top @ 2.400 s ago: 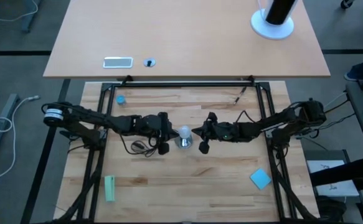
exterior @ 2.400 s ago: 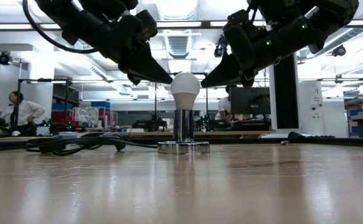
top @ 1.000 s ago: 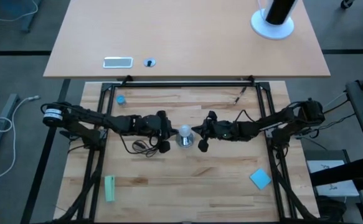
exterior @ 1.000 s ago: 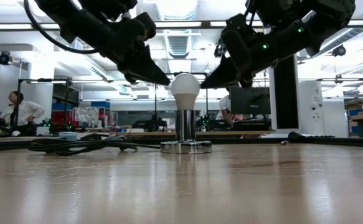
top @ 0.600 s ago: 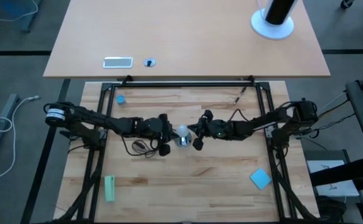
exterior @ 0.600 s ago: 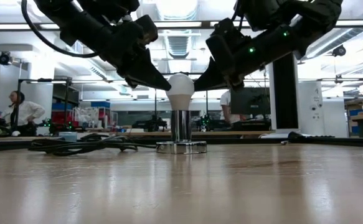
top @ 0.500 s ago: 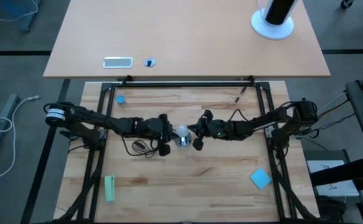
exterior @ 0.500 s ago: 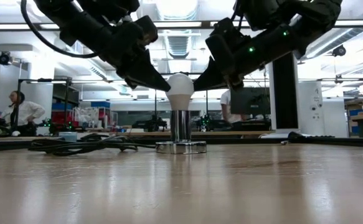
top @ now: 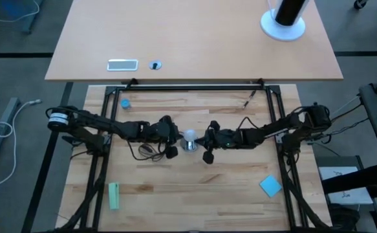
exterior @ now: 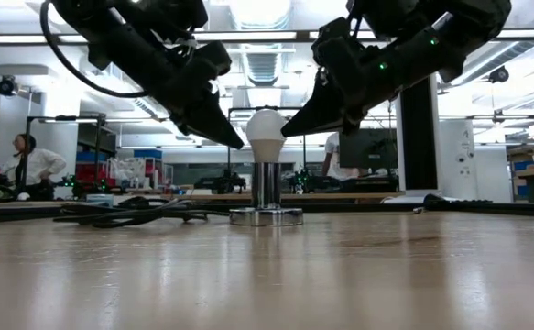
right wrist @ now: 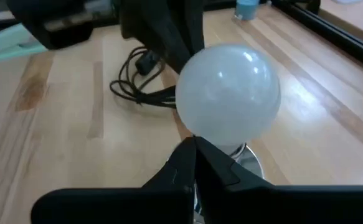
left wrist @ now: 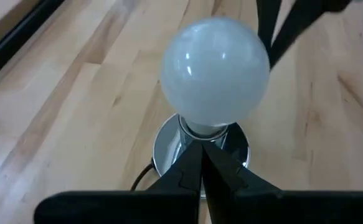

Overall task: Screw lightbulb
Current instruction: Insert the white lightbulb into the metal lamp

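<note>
The lightbulb (exterior: pixel 266 134), whitish with a round head, stands upright with its base in the shiny silver socket (exterior: pixel 267 188), which stands on the wooden table. It also shows in the high view (top: pixel 190 136). My left gripper (exterior: pixel 240 143) is shut, its tips slanting down just left of the bulb with a small gap. My right gripper (exterior: pixel 285 132) is shut, with its tips at the bulb's right side. In the left wrist view the bulb (left wrist: pixel 215 71) stands past my shut fingers (left wrist: pixel 201 163). It shows the same way in the right wrist view (right wrist: pixel 228 90). My right gripper meets the right side of the bulb's round head (exterior: pixel 282 130) with the tips of its shut fingers. The fingers slant down from the table's right side. The bulb stands upright in the socket, whose base rests on the table.
The socket's black cord (top: pixel 146 151) lies coiled on the table left of the socket. A green piece (top: pixel 114 195) lies near the front left, a blue square (top: pixel 271 186) at the front right, and a small blue cap (top: pixel 125 103) at the back left. People sit in the room behind.
My right gripper has gone toward the table's left edge up to the bulb's head, then shifted a little toward the near edge. My left gripper, which had its tips on the bulb half a second ago, has drawn back left and a little down. Both stay shut.
</note>
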